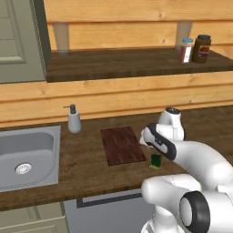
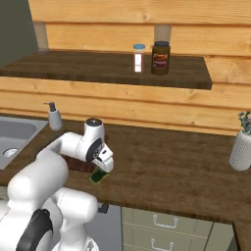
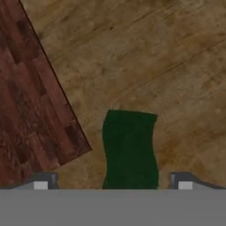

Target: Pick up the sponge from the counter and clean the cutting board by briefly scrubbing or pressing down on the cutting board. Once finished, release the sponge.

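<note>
The sponge [image 3: 130, 148] is a soft green block with wavy edges, lying on the brown wood-grain surface [image 3: 176, 66] at lower centre of the hand view, beside the reddish grained cutting board [image 3: 31, 110]. The hand [image 3: 112, 185] is released, fingers wide apart above the sponge.

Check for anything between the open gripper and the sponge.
Nothing visible stands between them: the sponge lies bare on the counter, below the open gripper's fingertips, just beside the cutting board.
</note>
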